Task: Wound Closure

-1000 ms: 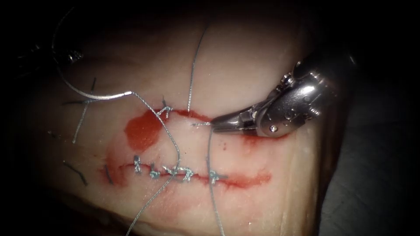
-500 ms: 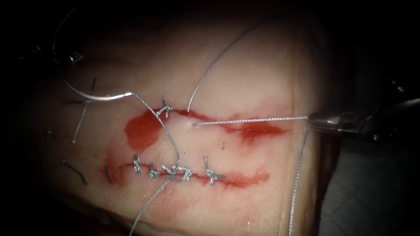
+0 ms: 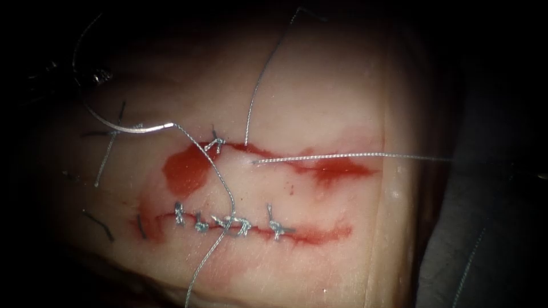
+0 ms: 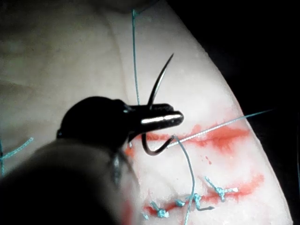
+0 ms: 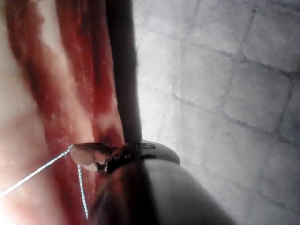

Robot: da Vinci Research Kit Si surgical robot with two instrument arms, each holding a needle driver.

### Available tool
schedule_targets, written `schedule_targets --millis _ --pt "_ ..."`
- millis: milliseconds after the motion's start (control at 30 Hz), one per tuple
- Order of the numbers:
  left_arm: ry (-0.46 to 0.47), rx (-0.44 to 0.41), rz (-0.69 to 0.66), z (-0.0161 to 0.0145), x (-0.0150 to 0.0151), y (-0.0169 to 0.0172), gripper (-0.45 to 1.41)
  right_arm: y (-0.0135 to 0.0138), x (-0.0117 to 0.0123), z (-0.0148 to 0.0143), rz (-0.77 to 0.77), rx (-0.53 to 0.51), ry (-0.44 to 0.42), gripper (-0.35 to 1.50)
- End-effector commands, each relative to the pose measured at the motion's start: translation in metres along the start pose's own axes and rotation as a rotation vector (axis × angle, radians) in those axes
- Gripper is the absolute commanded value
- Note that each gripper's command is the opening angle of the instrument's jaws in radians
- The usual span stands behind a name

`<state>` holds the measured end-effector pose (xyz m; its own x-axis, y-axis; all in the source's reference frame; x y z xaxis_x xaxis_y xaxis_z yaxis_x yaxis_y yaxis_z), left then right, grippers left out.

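thread [image 3: 319,158] runs taut from the upper cut [image 3: 319,168] out to the right, where the right tool [image 5: 89,155] has pulled clear of the tissue [image 3: 319,97] over the last second, jaws closed on the strand. left tool [image 4: 164,119] grips the needle [image 4: 157,86] about mid-curve, tip up, out of the tissue, just over the cut's left part. judgement: pull level with the cut, steady, so the exit point does not tear; keep slack away from the needle.
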<state>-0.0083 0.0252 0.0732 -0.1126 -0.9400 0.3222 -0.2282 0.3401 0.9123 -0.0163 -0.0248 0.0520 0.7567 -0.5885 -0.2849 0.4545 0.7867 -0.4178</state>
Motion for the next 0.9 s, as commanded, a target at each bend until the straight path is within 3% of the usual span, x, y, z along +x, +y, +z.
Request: schedule_targets --millis 33,433,600,733,900 --pt "0.001 0.000 0.002 0.0004 0.0000 0.0007 -0.45 -0.0019 -0.0010 0.0001 -0.037 0.052 -0.057 -0.35" --pt "0.001 0.000 0.003 0.0004 0.0000 0.0006 -0.45 -0.0047 -0.0056 -0.0018 -0.176 0.263 -0.258 -0.35" --pt "0.001 0.000 0.003 0.0004 0.0000 0.0006 -0.45 -0.0058 -0.0066 -0.0022 -0.186 0.292 -0.285 -0.35" --pt "0.001 0.000 0.002 0.0004 0.0000 0.0006 -0.45 -0.0074 -0.0087 -0.0023 -0.227 0.393 -0.352 -0.35" --pt "0.001 0.000 0.002 0.0004 0.0000 0.0006 -0.45 -0.0073 -0.0093 -0.0024 -0.327 0.390 -0.343 -0.35"
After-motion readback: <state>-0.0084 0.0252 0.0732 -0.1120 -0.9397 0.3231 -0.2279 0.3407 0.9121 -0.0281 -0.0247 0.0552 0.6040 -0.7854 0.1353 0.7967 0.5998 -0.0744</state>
